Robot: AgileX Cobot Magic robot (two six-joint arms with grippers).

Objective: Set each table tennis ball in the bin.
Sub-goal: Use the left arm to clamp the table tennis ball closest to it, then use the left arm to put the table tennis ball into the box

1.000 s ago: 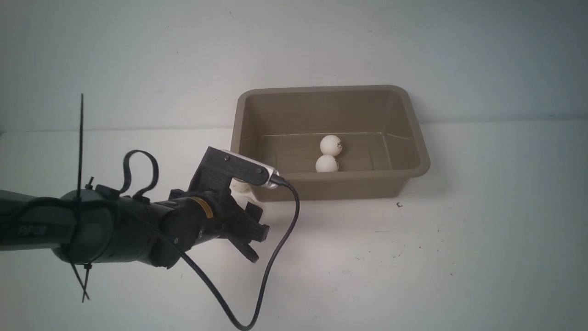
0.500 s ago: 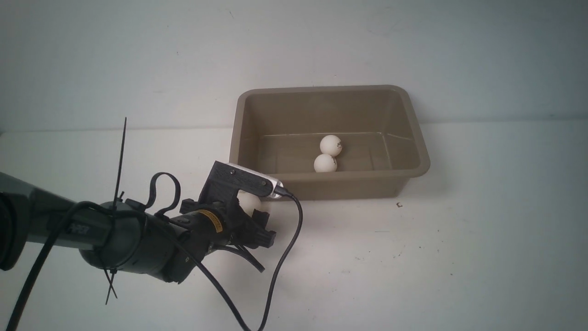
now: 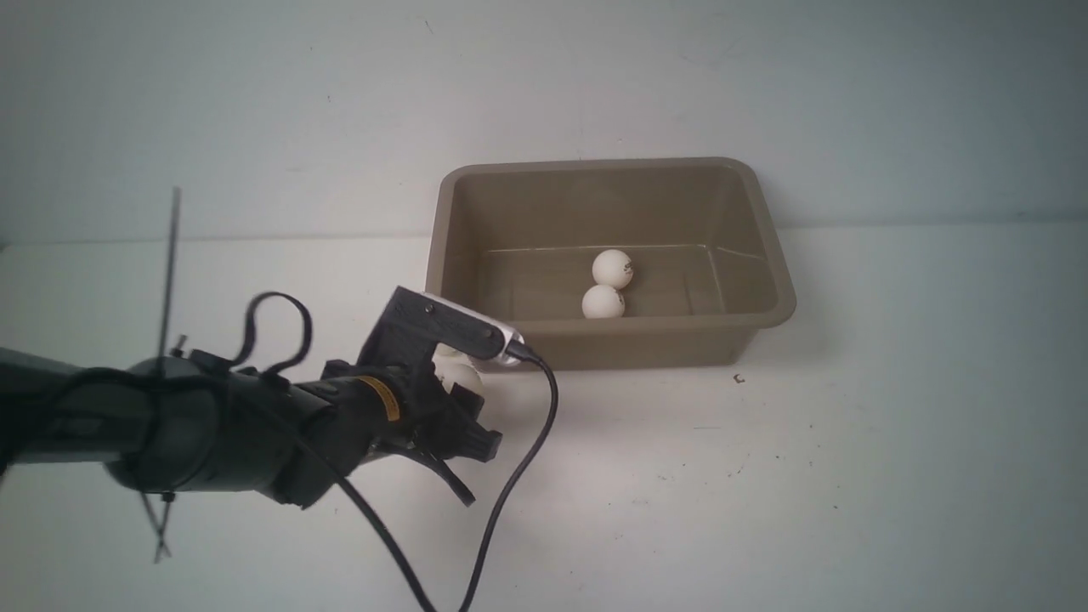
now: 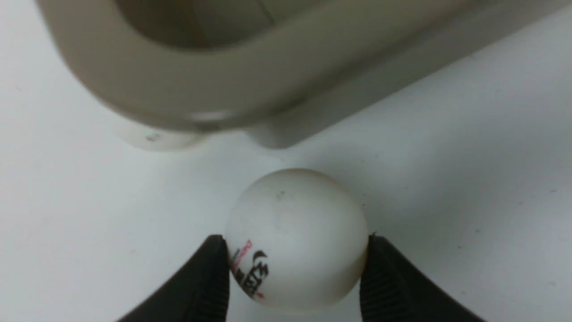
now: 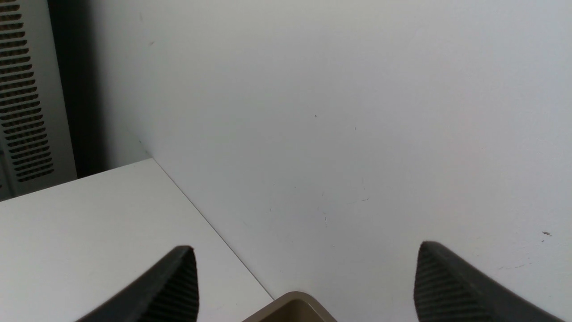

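Note:
The taupe bin stands at the back middle of the white table. Two table tennis balls lie one behind the other on its floor. My left gripper is low beside the bin's near left corner, shut on a third white ball with a dark logo. Both black fingers press its sides. Another ball lies half hidden under the bin's rim. In its wrist view my right gripper is open and empty, above a bin corner.
The left arm's black cable loops down over the table in front of the bin. A white wall rises right behind the bin. A grey vented panel stands past the table's edge in the right wrist view.
The left jaws have closed from wide open onto the ball beside the bin's near left corner. The left arm dipped slightly. The balls in the bin barely shifted.

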